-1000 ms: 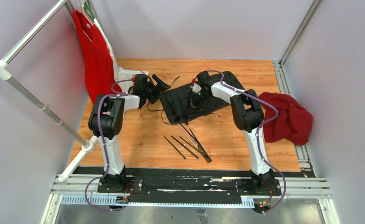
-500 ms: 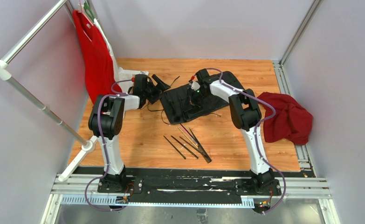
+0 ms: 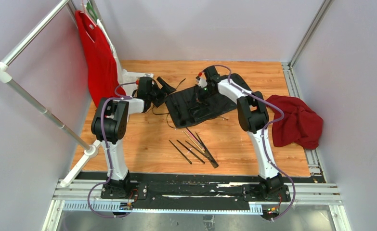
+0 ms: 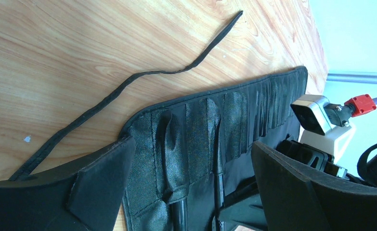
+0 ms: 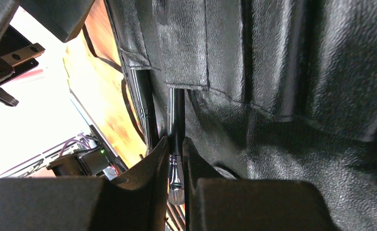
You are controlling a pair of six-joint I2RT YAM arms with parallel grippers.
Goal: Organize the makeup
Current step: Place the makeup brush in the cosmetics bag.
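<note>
— Since a second ago the right gripper (image 5: 175,163) has slid farther across the roll (image 3: 186,103).
— Yes, it's pinched nearly closed on a black brush (image 5: 176,115), the handle entering a slot. The left gripper (image 4: 191,149) gapes empty at the roll's edge.
— Slotting step, I'd say. Next it has to push the brush home and release. The loose brushes (image 3: 193,147) wait just beside the roll.

**Brushes: two slotted, others loose**

Black brush (image 5: 176,120) with silver ferrule: handle tucked in a pocket of the roll (image 5: 273,72), ferrule pinched by the right gripper (image 5: 175,147). Several thin brushes (image 3: 194,147) lie fanned on the worktop (image 3: 143,139), mostly dark, one pinkish.
</note>
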